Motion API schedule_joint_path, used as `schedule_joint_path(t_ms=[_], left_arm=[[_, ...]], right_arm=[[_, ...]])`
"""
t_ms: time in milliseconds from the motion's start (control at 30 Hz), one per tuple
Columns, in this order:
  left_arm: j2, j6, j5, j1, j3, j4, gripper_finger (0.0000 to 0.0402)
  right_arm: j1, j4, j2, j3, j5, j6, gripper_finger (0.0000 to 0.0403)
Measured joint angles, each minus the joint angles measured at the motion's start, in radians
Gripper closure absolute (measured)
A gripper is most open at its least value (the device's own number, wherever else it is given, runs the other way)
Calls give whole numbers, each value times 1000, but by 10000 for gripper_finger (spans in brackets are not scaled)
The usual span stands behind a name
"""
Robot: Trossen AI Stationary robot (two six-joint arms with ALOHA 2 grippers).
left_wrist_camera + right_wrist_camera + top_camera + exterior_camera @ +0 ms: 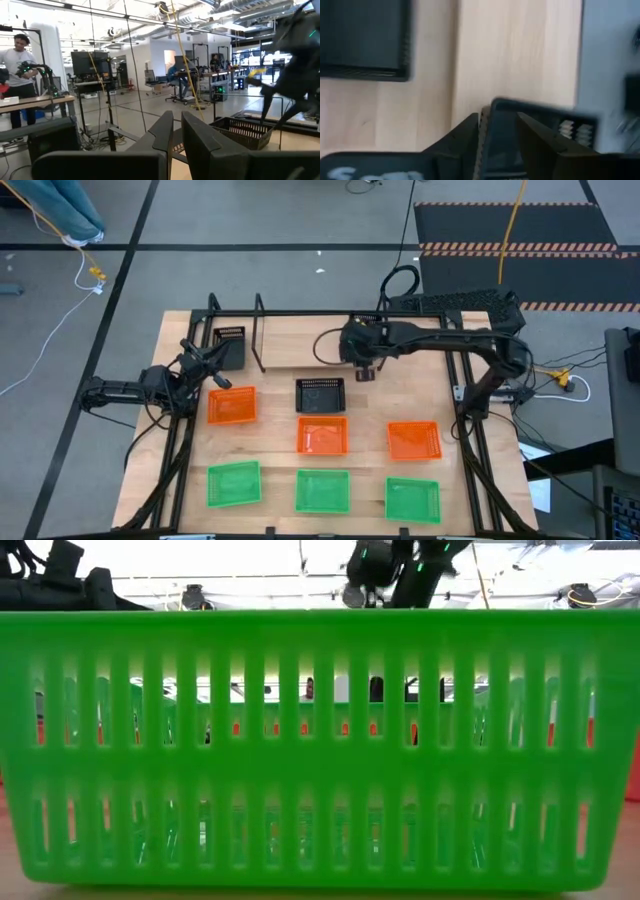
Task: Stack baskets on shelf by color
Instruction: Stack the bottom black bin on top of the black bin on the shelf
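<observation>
The black rod shelf stands at the table's far middle with one black basket to its left. A second black basket rests flat mid-table, also in the right wrist view. Three orange baskets lie in a row nearer, and three green baskets line the near edge. My right gripper hangs right of the mid-table basket, opening over a third black basket. My left gripper hovers between the left black basket and the left orange basket, fingers together, holding nothing. My right gripper has let go of the third black basket and holds nothing. The basket is set down at the far side, in no grip.
The low view is filled by the middle green basket's wall, with both arms only showing above it. The black table frame runs along both sides. Bare wood lies right of the mid-table basket. A person stands in the room beyond.
</observation>
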Motion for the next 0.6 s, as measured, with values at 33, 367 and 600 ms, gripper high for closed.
schedule_joint_path(t_ms=[33, 367, 600], left_arm=[[0, 0, 0, 0, 0, 0, 360], [0, -19, 0, 0, 0, -19, 360], [0, -14, -1, 0, 0, -29, 360]], right_arm=[[22, 3, -21, 0, -1, -63, 270], [187, 182, -54, -189, -88, -784, 263], [191, 643, -55, -431, -78, -952, 263]])
